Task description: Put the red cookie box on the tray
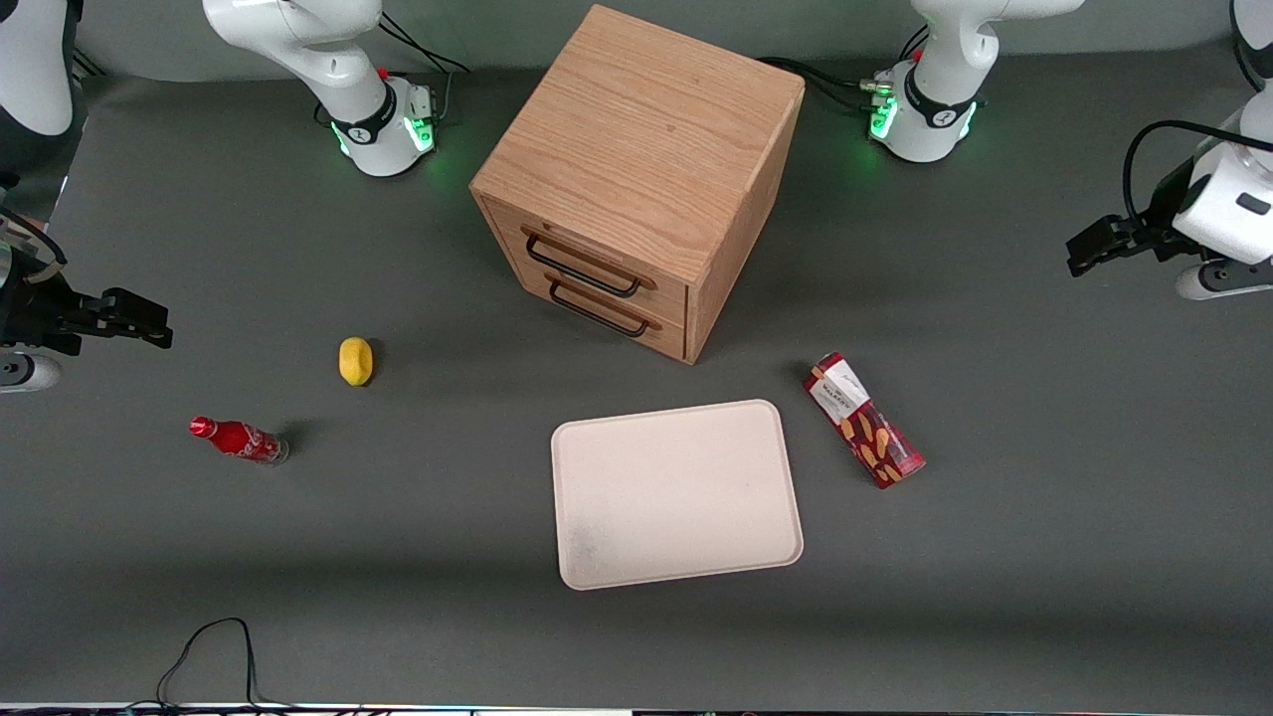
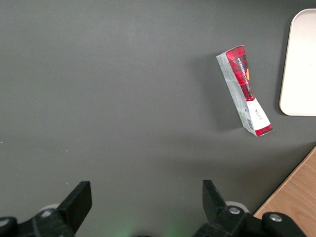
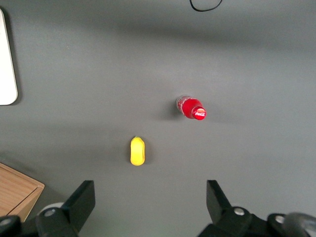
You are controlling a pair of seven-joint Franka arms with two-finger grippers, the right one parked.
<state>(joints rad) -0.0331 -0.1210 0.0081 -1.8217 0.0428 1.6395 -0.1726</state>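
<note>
The red cookie box (image 1: 863, 420) lies flat on the grey table beside the tray (image 1: 676, 492), toward the working arm's end, its white label end pointing at the cabinet. The cream-white tray has nothing on it. My left gripper (image 1: 1086, 249) hangs above the table at the working arm's end, well apart from the box and farther from the front camera than it. In the left wrist view the gripper (image 2: 146, 190) is open over bare table, with the box (image 2: 244, 90) and a corner of the tray (image 2: 302, 64) some way off.
A wooden two-drawer cabinet (image 1: 636, 179) stands farther from the front camera than the tray. A yellow lemon-like object (image 1: 355, 360) and a small red soda bottle (image 1: 239, 439) lie toward the parked arm's end. A black cable (image 1: 209, 646) loops near the front edge.
</note>
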